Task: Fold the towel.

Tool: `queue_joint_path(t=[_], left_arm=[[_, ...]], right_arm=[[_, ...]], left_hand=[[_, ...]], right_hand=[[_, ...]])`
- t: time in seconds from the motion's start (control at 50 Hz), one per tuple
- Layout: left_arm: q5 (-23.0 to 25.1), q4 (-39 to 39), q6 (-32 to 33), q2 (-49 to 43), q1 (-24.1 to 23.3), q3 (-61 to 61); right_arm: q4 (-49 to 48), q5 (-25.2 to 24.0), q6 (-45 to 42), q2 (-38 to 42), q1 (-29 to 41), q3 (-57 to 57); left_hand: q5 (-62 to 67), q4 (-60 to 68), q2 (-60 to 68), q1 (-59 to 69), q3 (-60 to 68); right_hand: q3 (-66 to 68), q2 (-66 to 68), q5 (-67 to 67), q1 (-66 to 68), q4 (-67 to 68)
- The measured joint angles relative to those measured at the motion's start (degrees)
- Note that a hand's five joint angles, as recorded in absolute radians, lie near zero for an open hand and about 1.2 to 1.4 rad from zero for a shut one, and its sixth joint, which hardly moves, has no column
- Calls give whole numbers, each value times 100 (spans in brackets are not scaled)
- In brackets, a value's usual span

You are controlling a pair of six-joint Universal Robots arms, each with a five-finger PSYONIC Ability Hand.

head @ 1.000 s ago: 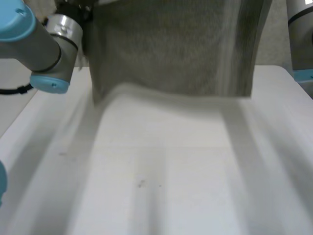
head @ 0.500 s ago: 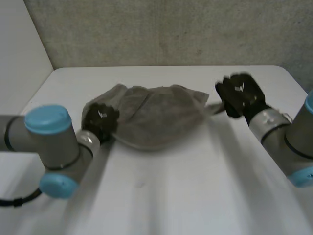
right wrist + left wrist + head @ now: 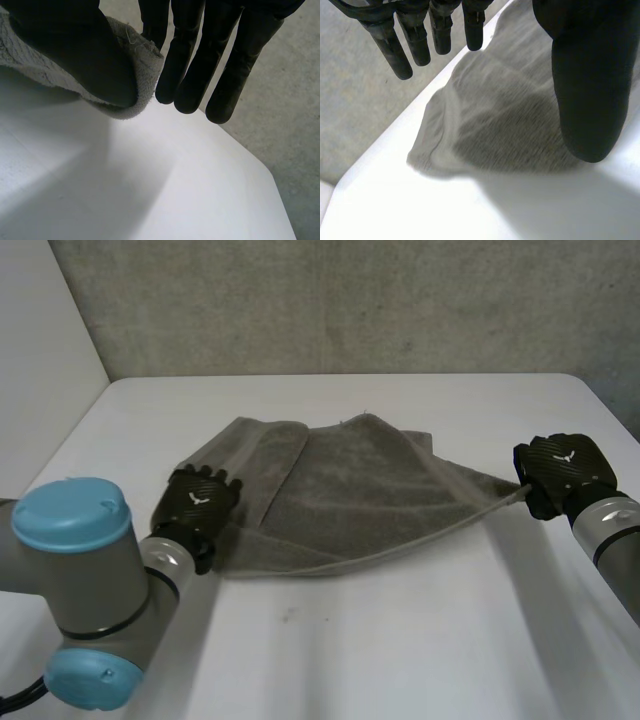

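A grey towel [image 3: 350, 490] lies rumpled on the white table [image 3: 350, 650], with its left part doubled over in a flap. My left hand [image 3: 197, 502] hovers at the towel's left edge. In the left wrist view its fingers [image 3: 405, 45] are straight and its thumb [image 3: 585, 75] stands apart, and the towel [image 3: 505, 115] lies loose beneath them. My right hand [image 3: 560, 472] is at the towel's right corner, which is drawn out to a point. In the right wrist view the thumb [image 3: 75, 45] pinches that towel corner [image 3: 148, 65] against the fingers [image 3: 225, 60].
A rough concrete wall [image 3: 350, 300] rises behind the table's far edge. The table's right edge runs close to my right arm [image 3: 615, 540]. My left arm [image 3: 90, 580] stands over the near left of the table.
The towel, held up hanging a second ago, has come down onto the table. My left hand has let go and opened. My right hand has moved right, stretching its corner.
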Motion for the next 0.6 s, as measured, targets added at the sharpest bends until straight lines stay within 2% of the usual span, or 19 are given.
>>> queue_joint_path(t=[0.16, 0.24, 0.4, 0.5, 0.6], left_arm=[[47, -343, -511, 163, 549, -211], [177, -758, -1166, 201, 696, -279], [683, -1157, -2188, 201, 636, -394], [925, -1130, -2405, 134, 544, -415], [964, -1047, -2407, -31, 501, -320]], right_arm=[[2, -2, 83, 3, -78, 93], [3, -10, 79, 3, -69, 135], [-4, -20, 85, 9, -53, 167], [-8, -29, 88, 11, -47, 185], [-16, -36, 88, 11, -38, 210]], left_hand=[[204, 222, 251, 179, 235], [905, 922, 949, 904, 934], [1758, 1794, 1798, 1738, 1782], [1824, 1856, 1858, 1801, 1844], [1846, 1870, 1874, 1813, 1859]], right_hand=[[0, 0, 0, 0, 0], [0, 0, 0, 0, 0], [0, 0, 0, 0, 0], [1, 0, 0, 0, 0], [0, 0, 0, 0, 0]])
